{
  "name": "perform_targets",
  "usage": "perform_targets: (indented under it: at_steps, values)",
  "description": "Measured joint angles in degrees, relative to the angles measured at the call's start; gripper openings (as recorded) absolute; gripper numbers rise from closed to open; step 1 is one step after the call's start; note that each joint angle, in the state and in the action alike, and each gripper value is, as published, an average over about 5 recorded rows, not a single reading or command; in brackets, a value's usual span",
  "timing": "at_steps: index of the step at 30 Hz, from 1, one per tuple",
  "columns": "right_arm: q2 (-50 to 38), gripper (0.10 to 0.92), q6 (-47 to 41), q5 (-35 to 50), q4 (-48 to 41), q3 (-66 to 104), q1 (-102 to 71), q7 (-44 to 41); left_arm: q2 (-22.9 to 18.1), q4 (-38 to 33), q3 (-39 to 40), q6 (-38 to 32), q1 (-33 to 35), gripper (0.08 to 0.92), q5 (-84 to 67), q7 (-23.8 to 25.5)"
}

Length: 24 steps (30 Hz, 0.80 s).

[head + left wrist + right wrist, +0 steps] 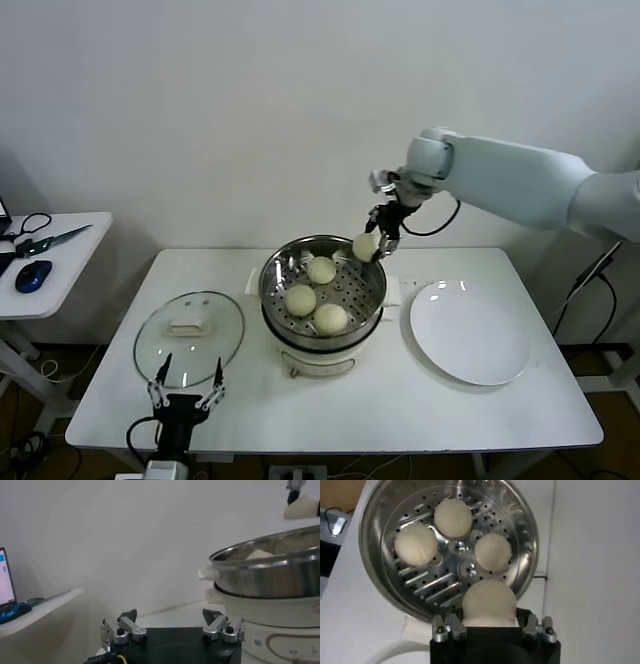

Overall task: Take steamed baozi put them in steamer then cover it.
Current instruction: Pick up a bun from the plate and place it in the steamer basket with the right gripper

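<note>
Against a plain white wall, white table (330, 400) carries steamer (322, 290) and plate (467, 333).

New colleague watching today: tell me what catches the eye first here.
The right gripper holds a bun above the far right rim of the steel steamer at the table's middle, where three buns already sit. The glass lid lies to the steamer's left, an empty white plate to its right.

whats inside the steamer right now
Three steamed baozi lie on the perforated tray inside the steamer. A fourth hangs above its rim in the right hand. Anything under the tray is hidden.
</note>
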Motion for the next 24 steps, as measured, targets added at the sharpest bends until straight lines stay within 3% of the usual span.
perform_targets:
  at_steps: [17, 24]
  values:
    - [5.9, 0.695, -1.5, -1.4, -1.5, -3.8, -4.5, 1.4, 1.0, 0.7, -1.2, 0.1, -0.6, 0.823, -1.7, 0.0]
    - [6.2, 0.804, -2.2, -1.6, -1.7, -3.7, -5.3, 2.2, 1.1, 0.8, -1.1, 0.1, -0.7, 0.823, -1.8, -0.1]
